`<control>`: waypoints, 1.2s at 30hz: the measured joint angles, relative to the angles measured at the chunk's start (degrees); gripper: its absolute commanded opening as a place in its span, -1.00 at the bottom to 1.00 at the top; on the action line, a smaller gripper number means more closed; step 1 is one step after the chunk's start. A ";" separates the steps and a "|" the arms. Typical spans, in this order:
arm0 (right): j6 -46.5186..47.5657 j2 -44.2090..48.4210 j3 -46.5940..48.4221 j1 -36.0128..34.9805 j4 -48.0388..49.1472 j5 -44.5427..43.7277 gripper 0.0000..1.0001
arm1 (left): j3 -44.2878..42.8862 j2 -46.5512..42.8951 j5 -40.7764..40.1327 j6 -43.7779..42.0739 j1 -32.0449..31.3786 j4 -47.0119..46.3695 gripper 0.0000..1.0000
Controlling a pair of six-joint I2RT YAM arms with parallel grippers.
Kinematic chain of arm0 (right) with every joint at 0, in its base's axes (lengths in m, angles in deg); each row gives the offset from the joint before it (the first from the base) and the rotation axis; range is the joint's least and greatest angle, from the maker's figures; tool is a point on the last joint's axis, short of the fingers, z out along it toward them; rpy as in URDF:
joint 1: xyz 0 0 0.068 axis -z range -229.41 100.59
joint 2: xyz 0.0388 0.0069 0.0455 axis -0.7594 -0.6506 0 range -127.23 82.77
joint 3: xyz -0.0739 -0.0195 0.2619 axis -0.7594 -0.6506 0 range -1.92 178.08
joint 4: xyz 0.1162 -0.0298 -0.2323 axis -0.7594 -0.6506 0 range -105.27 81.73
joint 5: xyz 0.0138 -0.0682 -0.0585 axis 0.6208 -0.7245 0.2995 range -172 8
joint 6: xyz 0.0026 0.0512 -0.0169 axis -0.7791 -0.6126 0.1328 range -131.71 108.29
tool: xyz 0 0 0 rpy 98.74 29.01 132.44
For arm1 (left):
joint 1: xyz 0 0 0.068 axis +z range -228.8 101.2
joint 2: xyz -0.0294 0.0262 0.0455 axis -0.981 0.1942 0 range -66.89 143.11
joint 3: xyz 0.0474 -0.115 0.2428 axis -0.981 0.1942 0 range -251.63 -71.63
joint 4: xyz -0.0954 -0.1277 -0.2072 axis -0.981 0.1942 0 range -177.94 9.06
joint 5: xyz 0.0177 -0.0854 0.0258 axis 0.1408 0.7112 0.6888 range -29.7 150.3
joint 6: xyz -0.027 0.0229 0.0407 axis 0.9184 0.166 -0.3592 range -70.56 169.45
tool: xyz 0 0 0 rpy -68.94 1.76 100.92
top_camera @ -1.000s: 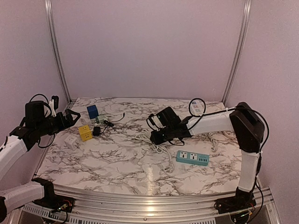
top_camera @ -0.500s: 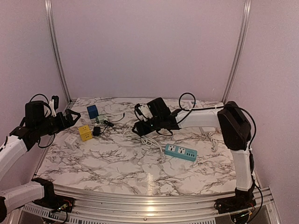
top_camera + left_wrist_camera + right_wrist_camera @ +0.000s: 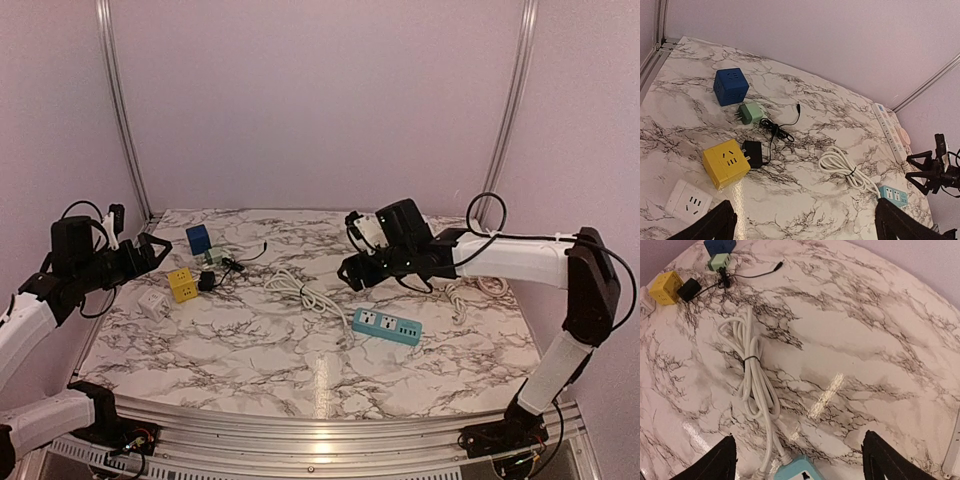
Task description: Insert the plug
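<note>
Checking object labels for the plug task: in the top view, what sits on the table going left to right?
white cube socket → yellow cube socket → coiled white cable → teal power strip. Omitted: blue cube, green plug and black adapter, bunched beside the yellow one, order unclear.

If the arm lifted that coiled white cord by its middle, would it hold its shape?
Probably floppy: the white cord lies in loose loops that would sag. The black tie around its middle should keep strands bunched. It runs into the teal power strip, so lifting would likely drag that along.
</note>
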 measured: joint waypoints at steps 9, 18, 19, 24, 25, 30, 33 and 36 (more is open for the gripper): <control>2.29 0.85 -5.44 0.24 -12.41 -8.07 0.72 | 0.00 0.09 0.07 0.02 0.00 0.00 0.98; 6.93 0.90 -3.89 0.35 -22.58 -8.39 0.72 | 0.00 0.09 -0.13 0.02 0.00 0.00 0.98; 7.43 0.90 -3.69 0.42 -23.37 -8.35 0.72 | 0.00 0.09 -0.13 0.02 0.00 0.00 0.98; 9.75 0.79 -3.54 1.27 -26.03 -8.00 0.72 | 0.00 0.09 -0.13 0.02 0.00 0.00 0.98; 10.05 0.70 -3.54 1.46 -26.25 -7.82 0.72 | 0.00 0.11 -0.13 0.02 0.00 0.00 0.98; 11.82 -2.12 -2.49 1.84 -27.21 -5.05 0.72 | 0.00 0.28 -0.17 0.02 0.00 0.02 0.98; 12.68 -4.17 -2.08 1.86 -27.19 -3.15 0.72 | 0.00 0.31 -0.50 0.02 0.00 0.02 0.98; 13.11 -5.42 -2.08 1.86 -27.15 -1.73 0.72 | 0.00 0.50 -0.55 0.02 0.00 0.00 0.98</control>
